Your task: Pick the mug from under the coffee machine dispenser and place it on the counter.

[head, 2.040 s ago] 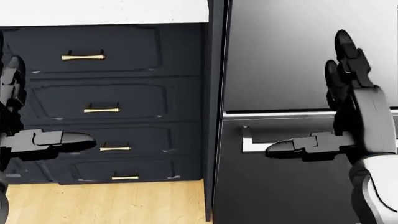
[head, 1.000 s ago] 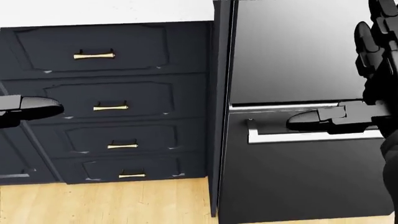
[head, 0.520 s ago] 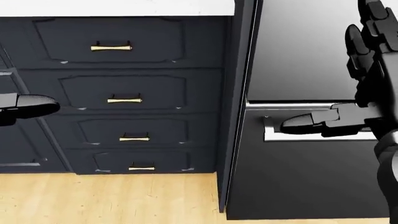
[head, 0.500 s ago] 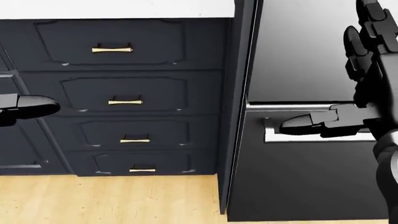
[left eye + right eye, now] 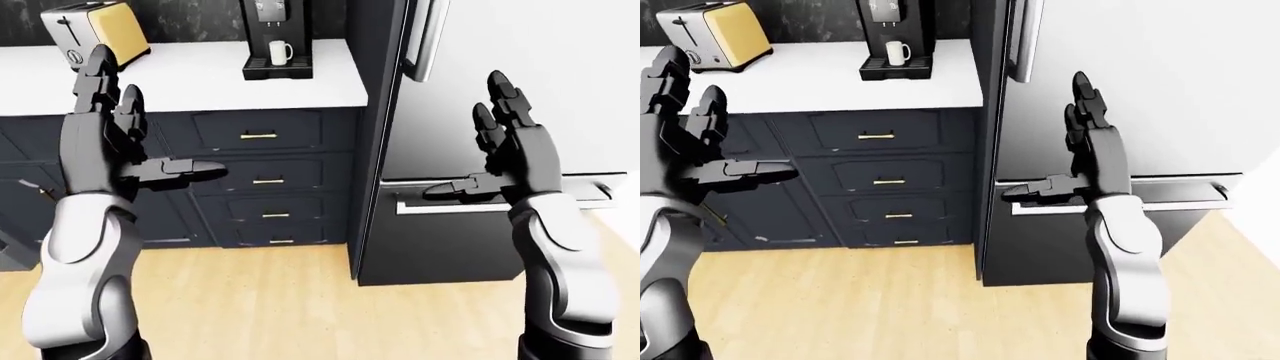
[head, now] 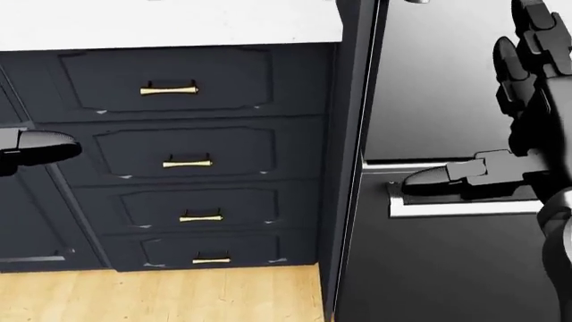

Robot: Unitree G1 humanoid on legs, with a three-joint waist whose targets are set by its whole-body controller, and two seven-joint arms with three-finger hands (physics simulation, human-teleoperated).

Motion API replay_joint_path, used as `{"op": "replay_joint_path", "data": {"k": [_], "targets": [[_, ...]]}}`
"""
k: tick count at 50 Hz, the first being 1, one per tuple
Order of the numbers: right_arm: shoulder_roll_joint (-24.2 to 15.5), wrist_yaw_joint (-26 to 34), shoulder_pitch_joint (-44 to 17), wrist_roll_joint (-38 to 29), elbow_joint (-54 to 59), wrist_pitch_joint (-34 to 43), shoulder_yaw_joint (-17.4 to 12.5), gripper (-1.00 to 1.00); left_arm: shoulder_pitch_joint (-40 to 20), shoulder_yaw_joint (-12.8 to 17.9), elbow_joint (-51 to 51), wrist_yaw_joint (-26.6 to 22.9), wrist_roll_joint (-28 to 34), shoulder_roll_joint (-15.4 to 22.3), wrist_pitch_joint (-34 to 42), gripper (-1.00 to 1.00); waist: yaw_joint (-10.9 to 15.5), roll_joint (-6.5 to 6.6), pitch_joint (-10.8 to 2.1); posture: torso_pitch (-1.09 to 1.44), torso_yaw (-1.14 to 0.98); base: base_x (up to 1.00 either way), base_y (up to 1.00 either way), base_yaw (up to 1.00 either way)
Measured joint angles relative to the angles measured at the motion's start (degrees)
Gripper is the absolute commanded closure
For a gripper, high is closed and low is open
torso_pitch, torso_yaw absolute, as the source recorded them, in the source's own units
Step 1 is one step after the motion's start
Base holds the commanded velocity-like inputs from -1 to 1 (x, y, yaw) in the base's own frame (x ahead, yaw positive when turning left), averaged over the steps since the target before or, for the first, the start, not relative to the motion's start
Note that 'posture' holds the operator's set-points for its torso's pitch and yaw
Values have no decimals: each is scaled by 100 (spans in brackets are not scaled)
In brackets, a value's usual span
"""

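At the top of the left-eye view, a white mug [image 5: 280, 52] stands on the drip tray of the black coffee machine [image 5: 275, 34], right under its dispenser, with its handle apparently turned toward the view's right, though it is too small to be sure. The machine sits on the white counter [image 5: 190, 79], beside the tall refrigerator [image 5: 500, 112] at its right, and a yellow-sided toaster [image 5: 92, 31] stands well apart at the counter's left end. Dark drawers [image 5: 262, 176] with brass pulls fill the cabinet below.

Both hands are raised with nothing in them: the left hand [image 5: 105, 139] has its fingers spread upward and thumb pointing right, and the right hand [image 5: 510, 157] mirrors it before the refrigerator door, fingers splayed and empty.

Neither hand is near the mug, so this looks like the approach stage, with the robot standing off from the counter on the wooden floor [image 5: 300, 300]. The next move probably calls for walking closer and a little to the left, then reaching a released hand in under the dispenser to close round the mug's body without knocking the machine.
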Motion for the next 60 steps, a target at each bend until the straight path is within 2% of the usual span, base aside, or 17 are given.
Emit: {"op": "replay_joint_path", "data": {"k": [4, 6, 11, 15, 18, 20, 24, 27, 34, 36, 38, 40, 44, 46, 50, 55, 60], "targets": [[-11, -6, -21, -2, -50, -33, -28, -100, -25, -24, -20, -7, -3, 3, -26, -100, 24, -305, -11, 0, 0, 8, 19, 0], [-37, -10, 0, -8, -25, -49, -67, -100, -9, -79, -15, -14, -9, -58, -26, -100, -44, -225, 20, 0, 0, 8, 20, 0], [-20, -41, 37, -25, 85, 77, -94, -100, 11, -127, 64, -50, -46, -54, 71, -100, -65, -328, -50, 0, 0, 8, 34, 0], [-41, -46, -12, 1, -32, 33, -107, -100, -57, -61, -62, -30, -37, -17, 12, -100, -82, -81, -14, 0, 0, 8, 37, 0], [-42, -53, 3, 10, -19, 38, -120, -100, -79, -84, -76, -39, -57, -7, -16, -100, -128, 202, -9, 0, 0, 8, 37, 0], [-30, -51, -29, 18, -11, 51, -99, -100, -93, -63, -39, -37, -62, 24, -7, -100, -107, 435, -86, 0, 0, 9, 38, 0], [29, 13, 63, 67, 24, 84, 64, -100, 31, 9, 59, 22, -6, -12, 47, -100, -21, 280, 9, 0, 0, 8, 38, 0], [4, 21, 34, 59, 19, 93, 14, -100, -12, -20, 32, 20, -10, -3, 69, -100, -23, 55, 13, 0, 0, 9, 36, 0], [-31, 19, -19, 40, -85, -3, -33, -100, -61, -14, -47, 16, -25, 3, 28, -100, 10, -337, -8, 0, 0, 9, 36, 0], [-24, 14, 51, 25, -34, 6, -82, -100, -4, -98, -26, -1, -34, -51, 22, -100, -60, -226, 37, 0, 0, 8, 35, 0], [-12, 4, 109, 1, 58, 75, -93, -100, 11, -154, 34, -32, -57, -50, 73, -100, -72, -303, -16, 0, 0, 9, 36, 0], [-24, 4, 81, -12, 63, 117, -85, -100, -15, -130, 40, -39, -58, -33, 92, -100, -70, -273, -59, 0, 0, 10, 35, 0], [-40, 10, 26, -12, -83, 40, -102, -100, -59, -92, -62, -31, -30, -22, -2, -100, -110, 80, 9, 0, 0, 9, 36, 0], [-39, 14, 0, -11, -94, 26, -85, -100, -62, -85, -71, -32, -25, -16, -33, -100, -97, 376, -59, 0, 0, 9, 36, 0], [55, 79, 87, 30, -18, 87, 96, -100, 41, -5, 59, -1, 21, -23, 24, -100, 37, 320, 0, 0, 0, 11, 29, 0], [28, 78, 77, 0, -42, 105, -4, -100, 3, -37, -21, -10, 18, -25, 35, -100, 14, 82, -12, 0, 0, 12, 16, 0], [21, 66, 36, 0, -130, 16, -16, -100, 6, -21, -5, -19, 20, -19, 17, -100, 34, -39, -31, 0, 0, 15, 5, 0]]}}
